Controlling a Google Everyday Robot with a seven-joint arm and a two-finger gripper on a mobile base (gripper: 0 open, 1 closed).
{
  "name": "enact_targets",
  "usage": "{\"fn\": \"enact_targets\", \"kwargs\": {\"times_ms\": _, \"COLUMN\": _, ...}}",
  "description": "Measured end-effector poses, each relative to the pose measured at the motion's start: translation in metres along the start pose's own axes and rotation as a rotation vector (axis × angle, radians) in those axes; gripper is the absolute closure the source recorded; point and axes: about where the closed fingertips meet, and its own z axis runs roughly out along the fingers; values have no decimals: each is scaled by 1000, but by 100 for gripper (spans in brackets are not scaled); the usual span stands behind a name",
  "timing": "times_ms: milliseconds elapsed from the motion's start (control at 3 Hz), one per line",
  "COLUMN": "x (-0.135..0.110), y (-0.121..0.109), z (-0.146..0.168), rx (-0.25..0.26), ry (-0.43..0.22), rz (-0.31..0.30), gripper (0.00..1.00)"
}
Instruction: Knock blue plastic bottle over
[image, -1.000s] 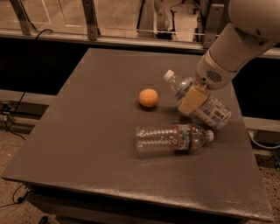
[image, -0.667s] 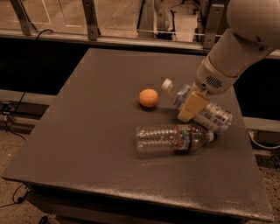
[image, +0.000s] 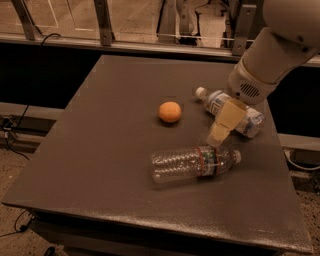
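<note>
The blue plastic bottle (image: 225, 106) lies on its side on the dark table (image: 110, 145), its white cap pointing left and its blue-and-white label partly hidden behind my arm. My gripper (image: 219, 136) hangs from the white arm at the right, its tan fingers (image: 227, 120) pointing down and left, in front of the bottle's middle and just above the other bottle. The slimmer ribbed clear bottle (image: 192, 163) with a red-green label lies on its side nearer the front.
An orange ball (image: 170, 112) sits on the table left of the blue bottle. A metal railing (image: 105, 22) runs behind the table's far edge. Cables (image: 12, 127) lie on the floor at the left.
My gripper has opened wider in front of the blue bottle. The bottle has shifted a little right, its cap still showing clearly.
</note>
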Motion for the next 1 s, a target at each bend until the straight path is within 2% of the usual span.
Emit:
{"fn": "enact_targets", "kwargs": {"times_ms": 333, "x": 4, "y": -6, "z": -25, "rx": 16, "ry": -29, "rz": -4, "gripper": 0}}
{"fn": "enact_targets", "kwargs": {"times_ms": 667, "x": 33, "y": -10, "z": -48, "rx": 55, "ry": -93, "rz": 67, "gripper": 0}}
{"fn": "enact_targets", "kwargs": {"times_ms": 1000, "x": 32, "y": -10, "z": -48, "rx": 55, "ry": -92, "rz": 66, "gripper": 0}}
